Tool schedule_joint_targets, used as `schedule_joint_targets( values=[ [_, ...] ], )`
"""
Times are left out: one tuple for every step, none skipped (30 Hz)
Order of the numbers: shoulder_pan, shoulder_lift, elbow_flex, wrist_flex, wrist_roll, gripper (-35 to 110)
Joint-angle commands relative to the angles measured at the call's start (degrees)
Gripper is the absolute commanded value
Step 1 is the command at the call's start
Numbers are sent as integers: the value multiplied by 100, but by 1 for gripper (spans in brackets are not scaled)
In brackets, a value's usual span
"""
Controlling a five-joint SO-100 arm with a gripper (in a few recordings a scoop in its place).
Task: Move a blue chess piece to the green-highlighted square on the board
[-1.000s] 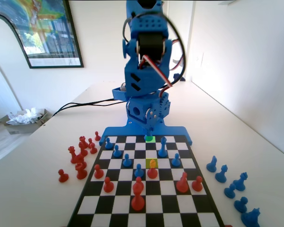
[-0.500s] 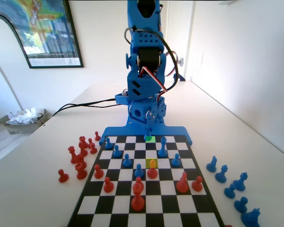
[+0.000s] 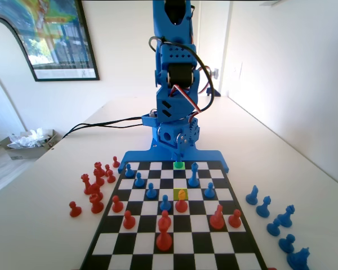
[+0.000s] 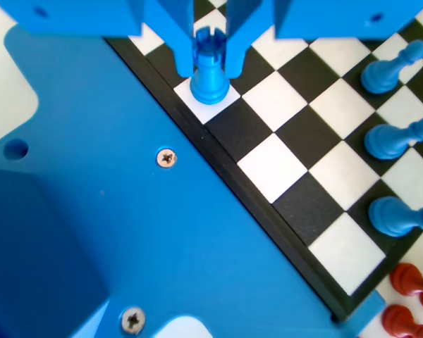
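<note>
Tool (image 4: 210,60) jaws flank a small blue plastic crenellated-top piece (image 4: 210,74), seemingly clamped, standing on an edge square at 12 o'clock of the black-and-white chequered board (image 4: 296,158). Bright green square (image 3: 179,165) lies beneath the tool.

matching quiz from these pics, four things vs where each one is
1 small blue plastic chess piece with notched top
2 bright green highlighted square
3 yellowish-green highlighted square
4 cluster of red plastic pieces

a mid-board
b off the chequered board, left in the fixed view
c between the gripper's jaws
d board's far edge row

Pairs: 1-c, 2-d, 3-a, 4-b
</note>
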Motion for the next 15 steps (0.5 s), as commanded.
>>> schedule_joint_targets(
  values=[
    [-79,167,44,-44,-62,6],
    [-62,167,44,-70,-53,8],
    [-53,167,70,-158,-35,11],
    [-44,167,105,-237,-44,12],
    [-18,167,123,-299,-88,14],
    [-18,167,123,-325,-88,16],
    [-9,167,114,-325,-79,17],
    [0,167,88,-325,-62,17],
    [0,167,53,-299,-44,17],
    [18,176,18,-290,-26,17],
    [18,176,-44,-246,18,17],
    [26,193,-149,-158,79,17],
    [26,211,-272,-18,123,17],
    [35,246,-448,202,185,17],
    [35,264,-659,483,255,17]
  ],
)
